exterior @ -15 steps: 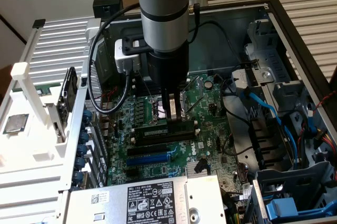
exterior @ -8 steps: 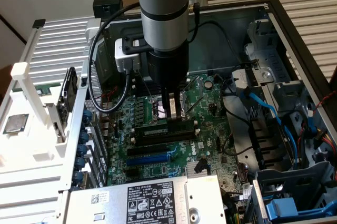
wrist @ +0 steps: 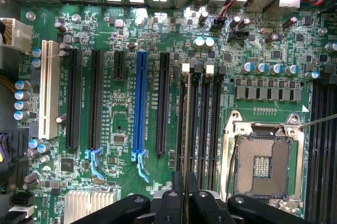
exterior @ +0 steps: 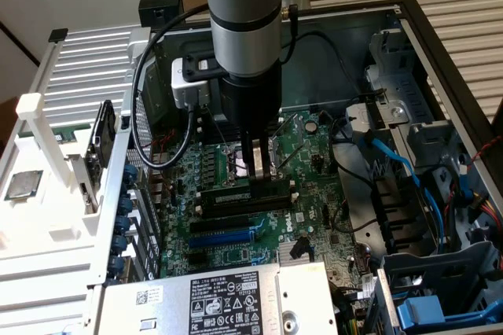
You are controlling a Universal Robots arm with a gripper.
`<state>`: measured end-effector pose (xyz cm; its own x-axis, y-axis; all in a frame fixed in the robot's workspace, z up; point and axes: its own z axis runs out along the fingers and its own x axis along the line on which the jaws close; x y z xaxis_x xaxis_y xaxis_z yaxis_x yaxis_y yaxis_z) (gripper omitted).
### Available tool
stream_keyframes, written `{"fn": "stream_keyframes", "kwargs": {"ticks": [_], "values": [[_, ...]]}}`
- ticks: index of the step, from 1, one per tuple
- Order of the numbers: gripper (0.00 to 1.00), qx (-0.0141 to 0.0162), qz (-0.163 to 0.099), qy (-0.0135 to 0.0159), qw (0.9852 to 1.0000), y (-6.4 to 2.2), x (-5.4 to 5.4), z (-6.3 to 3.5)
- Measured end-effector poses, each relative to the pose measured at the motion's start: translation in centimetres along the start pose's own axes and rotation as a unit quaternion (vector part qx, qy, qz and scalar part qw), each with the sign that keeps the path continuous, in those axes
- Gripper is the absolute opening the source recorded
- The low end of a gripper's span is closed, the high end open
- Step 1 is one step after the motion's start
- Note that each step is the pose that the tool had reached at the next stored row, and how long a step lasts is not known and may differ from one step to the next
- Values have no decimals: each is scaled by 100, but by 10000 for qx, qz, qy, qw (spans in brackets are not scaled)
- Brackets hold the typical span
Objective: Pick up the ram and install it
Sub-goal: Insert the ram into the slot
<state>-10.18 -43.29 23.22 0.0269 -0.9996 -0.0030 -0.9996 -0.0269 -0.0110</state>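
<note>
The ram (exterior: 228, 196) is a long dark stick standing on edge over the motherboard (exterior: 314, 154), gripped near its middle. My gripper (exterior: 257, 174) is shut on it and points straight down from the arm. In the wrist view the ram (wrist: 185, 119) shows edge-on as a thin line running away from my gripper (wrist: 185, 195). It lies in line with the black memory slots (wrist: 202, 124) beside the CPU socket (wrist: 263, 163). I cannot tell whether its lower edge sits in a slot or just above one.
The blue expansion slot (wrist: 140, 103) and black slots lie beside the memory slots. A power supply (exterior: 212, 300) sits at the near edge of the open case. Blue cables (exterior: 393, 162) and a drive cage (exterior: 440, 288) are at the exterior view's right. A black cable (exterior: 145, 115) loops beside the arm.
</note>
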Motion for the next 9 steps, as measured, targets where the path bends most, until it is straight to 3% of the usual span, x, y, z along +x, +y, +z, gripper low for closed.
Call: {"fn": "stream_keyframes", "kwargs": {"ticks": [3,5,9], "values": [[13,0,-4,4,10000,0,0,4],[13,19,-8,20,10000,0,0,7],[13,30,-7,22,10000,2,1,7]]}}
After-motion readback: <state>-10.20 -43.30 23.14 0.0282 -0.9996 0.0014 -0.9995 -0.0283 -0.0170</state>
